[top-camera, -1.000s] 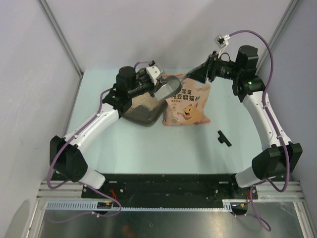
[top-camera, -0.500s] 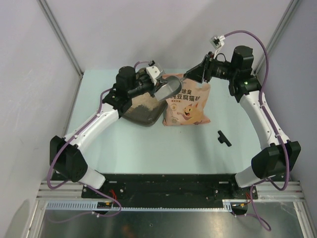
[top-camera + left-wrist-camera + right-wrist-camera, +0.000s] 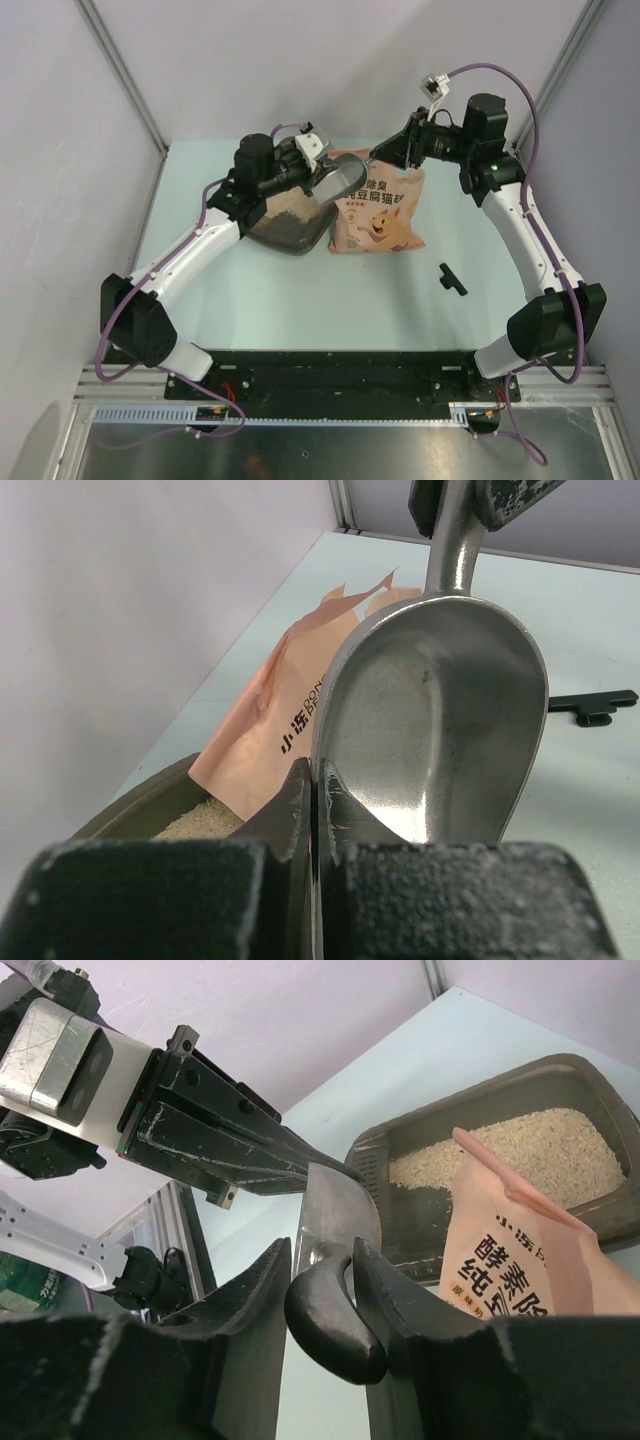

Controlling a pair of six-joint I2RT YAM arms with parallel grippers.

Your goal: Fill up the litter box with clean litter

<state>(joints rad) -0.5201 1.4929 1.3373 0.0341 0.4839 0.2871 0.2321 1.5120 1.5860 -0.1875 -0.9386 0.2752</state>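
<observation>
The right gripper (image 3: 320, 1256) is drawing its jaws in from the wider spread they had a second ago. They are now sitting tight against both sides of the dark handle end of the metal scoop (image 3: 440, 720), apparently touching it, though how firmly they are biting cannot be told. In the top view the right wrist is also easing slightly toward 9 o'clock along the handle. This looks like a handover, which would free the right arm to work the scoop for the next load. The left gripper (image 3: 312, 780) is keeping its jaws pressed together on the thin rim of the scoop's bowl, steadying it in the air. The bowl is showing bare metal with no granules in it. Just beneath and toward 9 o'clock of the scoop, the litter box (image 3: 590, 1075) is resting on the tabletop (image 3: 300, 290). It is already carrying a layer of clean litter (image 3: 520, 1150) that is not reaching the rim, so filling is probably only partly done. The pink bag (image 3: 380, 215) is lying just beside the box at its 3 o'clock, its torn top pointing toward 12 o'clock under the scoop. A small black part (image 3: 452, 278) is lying well apart at the bag's 4 o'clock.
</observation>
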